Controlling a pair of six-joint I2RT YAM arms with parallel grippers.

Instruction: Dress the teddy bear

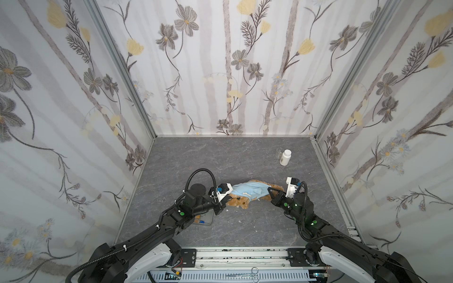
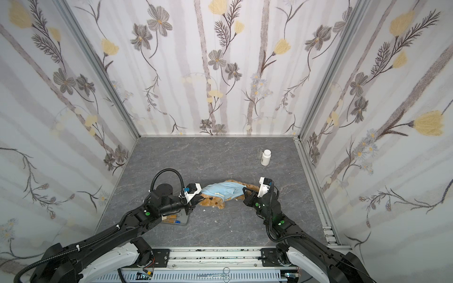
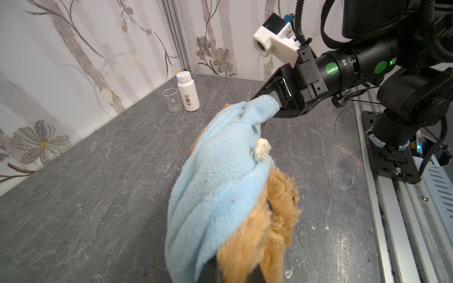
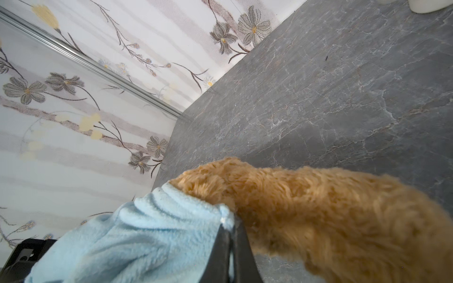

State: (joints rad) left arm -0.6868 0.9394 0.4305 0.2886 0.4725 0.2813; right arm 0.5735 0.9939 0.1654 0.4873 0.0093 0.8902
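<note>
The teddy bear (image 1: pixel 239 201) lies on the table (image 1: pixel 196 159) between the grippers. Its head is just beside the left gripper (image 1: pixel 226 199), which is closed narrow on the neck end of the shirt (image 1: pixel 247 190), and its legs are just past the right gripper (image 1: pixel 270 190), which is pinched tight on the hem. The step looks like drawing the shirt down the body, so it is best to pull the hem away from the left gripper, slowly and low, while that gripper anchors the collar so the bear cannot slide.
</note>
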